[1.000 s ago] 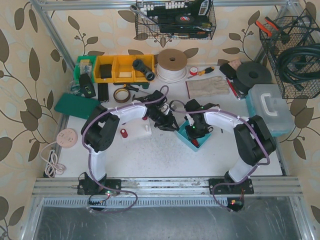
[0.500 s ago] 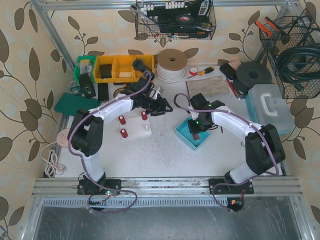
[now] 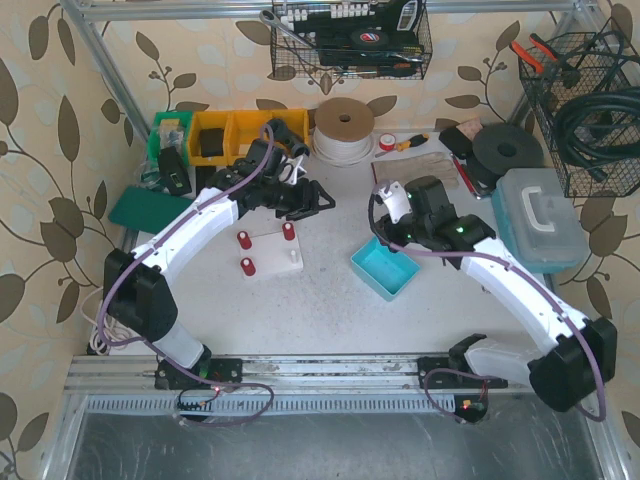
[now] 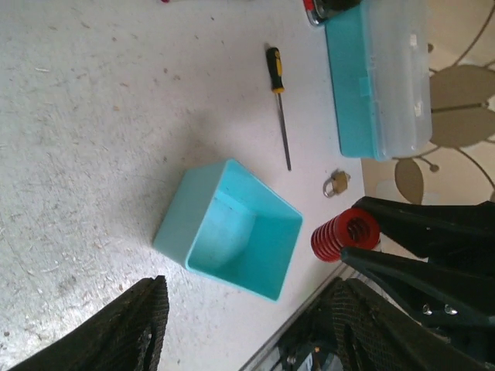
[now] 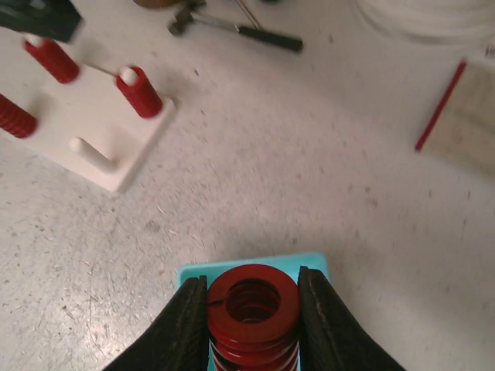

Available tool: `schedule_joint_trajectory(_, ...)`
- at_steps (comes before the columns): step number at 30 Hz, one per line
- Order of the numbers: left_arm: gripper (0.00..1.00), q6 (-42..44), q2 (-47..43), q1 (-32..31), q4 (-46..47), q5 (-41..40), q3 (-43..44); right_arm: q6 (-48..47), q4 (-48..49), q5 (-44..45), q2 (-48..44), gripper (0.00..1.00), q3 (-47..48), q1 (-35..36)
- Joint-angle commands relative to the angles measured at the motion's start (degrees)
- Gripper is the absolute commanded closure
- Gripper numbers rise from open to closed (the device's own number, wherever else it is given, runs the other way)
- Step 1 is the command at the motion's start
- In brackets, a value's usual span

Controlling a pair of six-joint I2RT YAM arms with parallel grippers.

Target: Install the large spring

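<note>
Top external: left gripper (image 3: 318, 197) past the peg board's (image 3: 272, 252) far edge; right gripper (image 3: 393, 203) beside the teal bin (image 3: 388, 270) (jaws unclear here).
Left wrist: own fingers (image 4: 139, 325) spread wide, nothing between; large spring (image 4: 344, 232) pinched by the right gripper.
Right wrist: large spring clamped end-on over the bin's rim; board carries three red springs (image 5: 140, 91) and one bare peg (image 5: 91, 153).

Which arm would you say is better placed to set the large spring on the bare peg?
Right: the right gripper is shut on the large spring above the teal bin; the left gripper is open and empty.
</note>
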Motion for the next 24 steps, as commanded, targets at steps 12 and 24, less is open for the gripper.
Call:
schedule_joint_trajectory(12, 0.39, 7.8, 2.6, -7.0, -11.3, 7.7, 12.4, -8.5, 8.8, 0.7, -5.0, 1.00, -1.9, 7.7)
schedule_joint_trajectory(24, 0.49, 10.9, 8.2, -8.0, -14.2, 9.9, 14.0, -7.6, 9.8, 1.2, -1.0, 1.00, 0.2, 9.1)
